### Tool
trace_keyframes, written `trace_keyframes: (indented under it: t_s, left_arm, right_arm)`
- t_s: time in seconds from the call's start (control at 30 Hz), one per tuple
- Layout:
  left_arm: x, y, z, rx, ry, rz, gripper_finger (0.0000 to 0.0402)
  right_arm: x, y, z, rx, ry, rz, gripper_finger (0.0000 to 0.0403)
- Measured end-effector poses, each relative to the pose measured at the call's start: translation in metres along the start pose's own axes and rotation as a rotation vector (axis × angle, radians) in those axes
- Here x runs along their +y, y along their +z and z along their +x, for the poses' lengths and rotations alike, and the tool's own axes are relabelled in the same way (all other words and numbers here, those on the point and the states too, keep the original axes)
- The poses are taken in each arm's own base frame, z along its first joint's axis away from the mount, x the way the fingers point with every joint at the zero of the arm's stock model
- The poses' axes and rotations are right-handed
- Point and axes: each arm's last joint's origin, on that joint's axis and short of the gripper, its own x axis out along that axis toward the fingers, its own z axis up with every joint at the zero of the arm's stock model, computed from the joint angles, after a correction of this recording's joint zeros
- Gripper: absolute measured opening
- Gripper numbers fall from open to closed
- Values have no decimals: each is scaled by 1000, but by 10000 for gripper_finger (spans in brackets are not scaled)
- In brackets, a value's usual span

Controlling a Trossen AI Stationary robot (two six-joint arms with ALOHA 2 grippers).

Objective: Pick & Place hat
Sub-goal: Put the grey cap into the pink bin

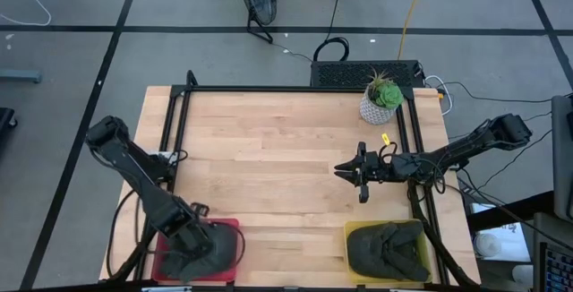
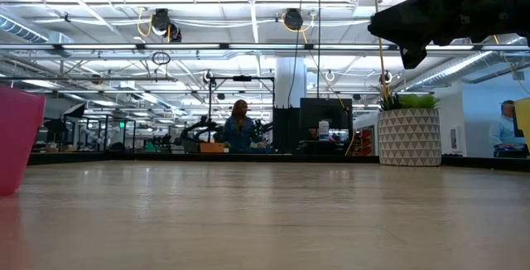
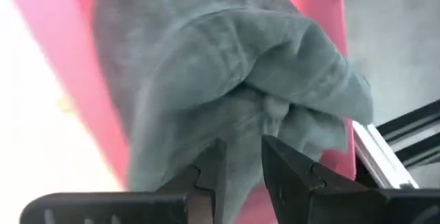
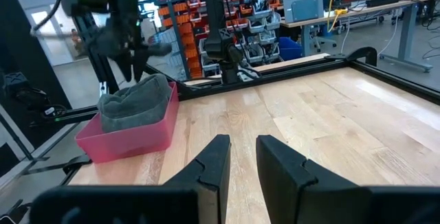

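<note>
A grey hat [image 3: 206, 66] lies bunched in a pink bin [image 4: 130, 140] at the table's near left corner. In the high view the hat [image 1: 222, 243] fills that bin [image 1: 235, 225]. My left gripper [image 3: 240, 148] points steeply down just over the hat's top, its fingers a narrow gap apart; the right wrist view shows it [image 4: 130, 69] right above the cloth. I cannot tell whether the fingertips touch the hat. My right gripper [image 1: 342, 168] hovers level over the table's right half, fingers slightly apart [image 4: 242, 145], with nothing between them.
A yellow bin [image 1: 351, 229] holding a dark hat [image 1: 387, 249] stands at the near right corner. A potted plant [image 1: 380, 99] sits at the far right. Black frame rails [image 1: 175, 149] run along the table's sides. Bare wood [image 1: 269, 158] lies between the bins.
</note>
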Motion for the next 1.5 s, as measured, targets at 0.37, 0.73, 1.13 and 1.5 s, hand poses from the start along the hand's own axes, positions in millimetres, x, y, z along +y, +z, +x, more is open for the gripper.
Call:
trace_keyframes:
  t_s: [0.37, 0.73, 1.13, 1.5]
  left_arm:
    - [2, -28, -19, 17, 164, -30, 92]
    - [9, -21, 18, 27, 176, -18, 92]
    - [22, -25, 57, -23, 86, 9, 92]
    - [29, -30, 65, -6, 110, 47, 92]
  right_arm:
    - [0, -1, 0, 9, -2, -3, 59]
    - [0, -1, 0, 14, -3, 10, 59]
    - [0, -1, 0, 14, -3, 10, 59]
    - [0, -1, 0, 14, -3, 10, 59]
